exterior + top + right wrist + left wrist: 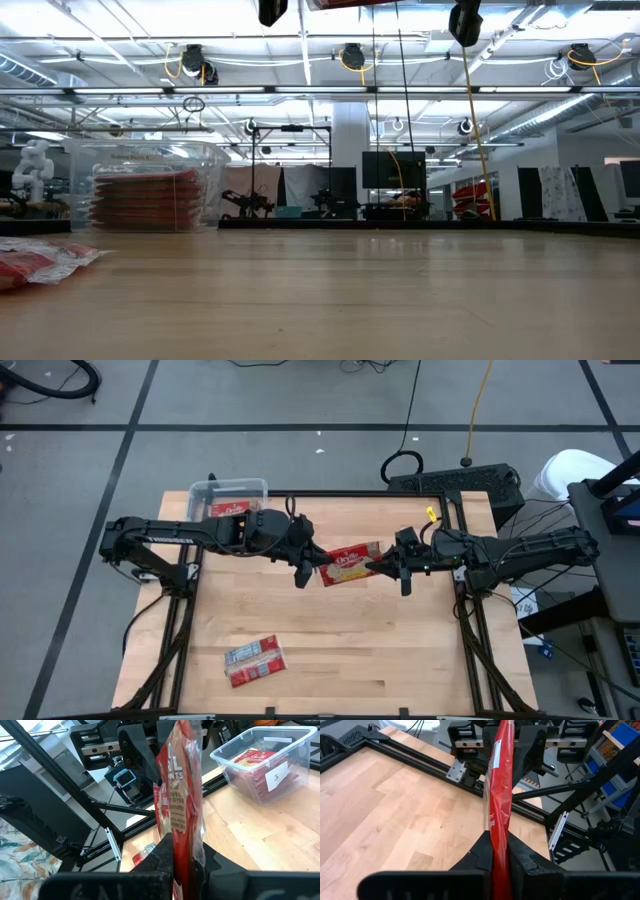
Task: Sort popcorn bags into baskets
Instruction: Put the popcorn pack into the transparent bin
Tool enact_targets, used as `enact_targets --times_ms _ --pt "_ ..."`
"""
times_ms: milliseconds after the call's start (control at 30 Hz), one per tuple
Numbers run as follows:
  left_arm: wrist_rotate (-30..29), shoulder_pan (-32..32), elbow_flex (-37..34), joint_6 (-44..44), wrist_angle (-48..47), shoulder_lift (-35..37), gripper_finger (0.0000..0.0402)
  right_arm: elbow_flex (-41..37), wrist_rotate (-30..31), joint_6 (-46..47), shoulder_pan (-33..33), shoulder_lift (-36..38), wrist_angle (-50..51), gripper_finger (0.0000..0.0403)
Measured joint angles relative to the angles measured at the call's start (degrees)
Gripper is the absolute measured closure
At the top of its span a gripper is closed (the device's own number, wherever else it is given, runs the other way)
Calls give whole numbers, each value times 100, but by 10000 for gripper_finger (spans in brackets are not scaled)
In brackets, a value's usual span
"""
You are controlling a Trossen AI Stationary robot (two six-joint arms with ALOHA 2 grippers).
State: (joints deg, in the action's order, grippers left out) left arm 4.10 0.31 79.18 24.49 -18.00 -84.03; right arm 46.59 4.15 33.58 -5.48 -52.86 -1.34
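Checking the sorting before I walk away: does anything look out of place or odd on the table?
One popcorn bag lies alone near the table's front edge, blue panel up and askew, far from the clear basket. Another bag hangs in mid-air, pinched at opposite ends by the left pincer and right pincer together.

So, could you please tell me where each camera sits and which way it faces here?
High view: above, straight down; both arms, left gripper and right gripper holding one popcorn bag over the table.
Low view: tabletop height, looking across; the basket, arm parts at the top.
Left wrist view: along the left gripper's fingers, bag edge-on.
Right wrist view: toward the basket.
Both wrist views share that bag.
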Motion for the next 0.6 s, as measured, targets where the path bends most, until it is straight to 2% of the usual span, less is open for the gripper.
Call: enact_targets --times_ms 200,333,600 --pt "8 40 0 -42 -23 0 367 0 135 -42 0 0 -4 375" --pt "120 108 0 -46 -193 21 358 0 362 -50 2 0 4 341" --pt "209 290 -6 -360 -877 305 381 2 635 -117 30 7 260 271"
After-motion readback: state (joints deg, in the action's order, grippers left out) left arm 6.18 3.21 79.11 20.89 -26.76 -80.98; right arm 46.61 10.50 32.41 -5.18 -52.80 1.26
